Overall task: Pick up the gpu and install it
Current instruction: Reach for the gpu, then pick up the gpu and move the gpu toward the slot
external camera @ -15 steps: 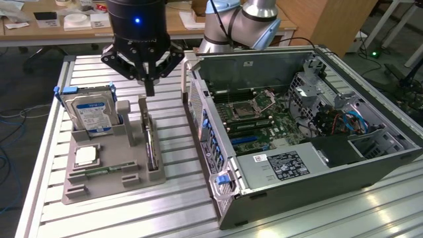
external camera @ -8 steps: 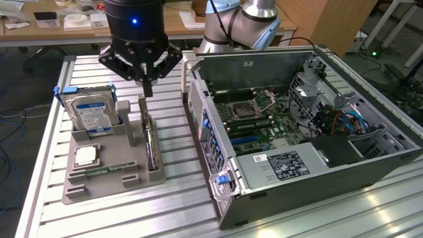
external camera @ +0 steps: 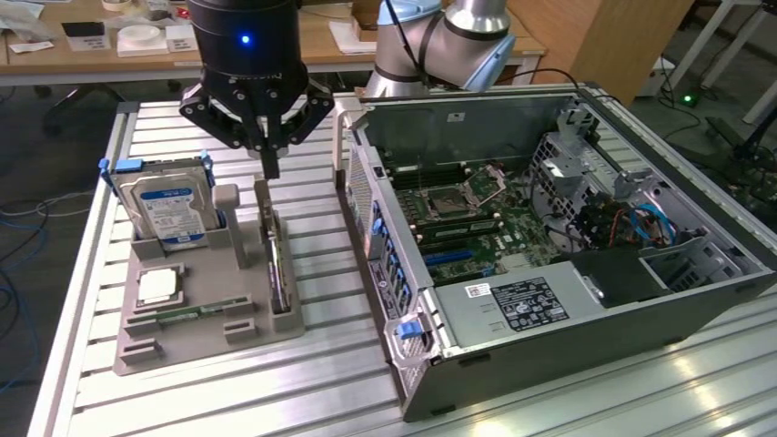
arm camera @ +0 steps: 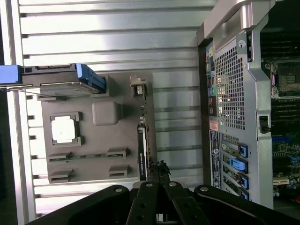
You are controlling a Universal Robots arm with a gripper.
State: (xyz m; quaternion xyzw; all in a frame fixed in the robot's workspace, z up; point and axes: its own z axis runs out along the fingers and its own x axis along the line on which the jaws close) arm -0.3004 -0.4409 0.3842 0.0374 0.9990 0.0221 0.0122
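The gpu (external camera: 278, 266) stands on its long edge in a slot of the grey holder tray (external camera: 206, 341), its silver bracket end toward the back. From the wrist it appears edge-on as a thin dark strip (arm camera: 142, 145). My gripper (external camera: 269, 169) hangs well above the card's front half with its fingers pressed together, shut on nothing. In the wrist view the gripper (arm camera: 159, 167) sits over the card's top edge. The open computer case (external camera: 680, 300) lies at the exterior view's right, with the motherboard (external camera: 486, 223) and its blue slots exposed.
On the same tray stand a hard drive (external camera: 170, 205) with a blue-white label, a processor chip (external camera: 158, 287) and a memory stick (external camera: 182, 314). The case's rear panel (arm camera: 234, 93) rises close beside the tray. The ribbed metal table (external camera: 304, 391) stretches out in front.
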